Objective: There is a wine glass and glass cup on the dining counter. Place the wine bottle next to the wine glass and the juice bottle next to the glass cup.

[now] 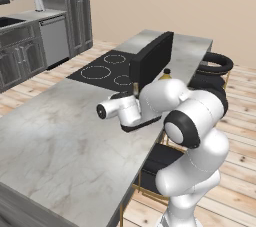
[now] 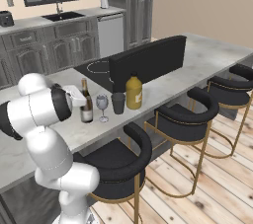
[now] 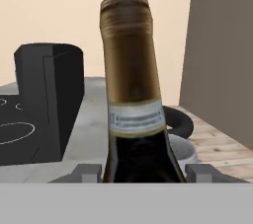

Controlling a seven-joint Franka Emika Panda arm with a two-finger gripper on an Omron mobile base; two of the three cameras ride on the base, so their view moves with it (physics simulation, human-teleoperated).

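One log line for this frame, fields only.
gripper: shut on wine bottle | bottle: upright on counter, beside wine glass | juice bottle: beside cup

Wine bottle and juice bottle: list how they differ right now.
The wine bottle is slim, dark and long-necked with a gold foil top; the juice bottle is squat, yellow-orange, short-necked and dark-capped. The wine bottle sits gripped in the gripper; the juice bottle stands free. The wine bottle is beside the wine glass, the juice bottle beside the glass cup. Both stand upright on the dining counter.
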